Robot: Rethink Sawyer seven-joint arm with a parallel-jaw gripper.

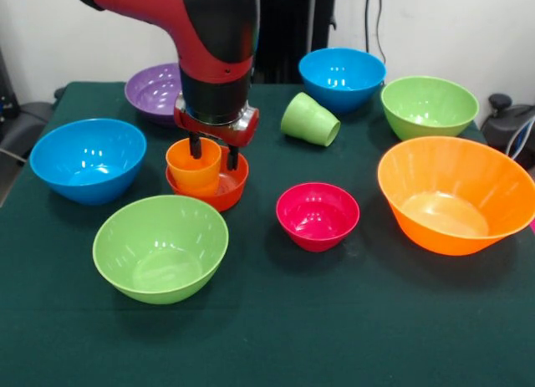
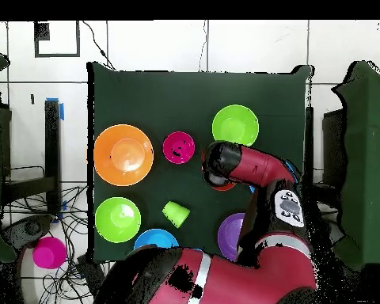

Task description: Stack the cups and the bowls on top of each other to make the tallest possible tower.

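Claw (image 1: 212, 153) hangs directly over the orange cup (image 1: 193, 163), which stands upright, mouth up, inside the small red-orange bowl (image 1: 219, 189) on the tabletop (image 1: 276, 320). One finger reaches inside the cup, one stays outside, straddling its right rim; whether they pinch it is unclear. Magenta bowl (image 1: 318, 215) sits apart alongside.

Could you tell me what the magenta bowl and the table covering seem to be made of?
The magenta bowl looks like glossy moulded plastic: bright highlights glint on its inside. The table covering appears to be dark green cloth, matte with no reflections, perhaps felt.
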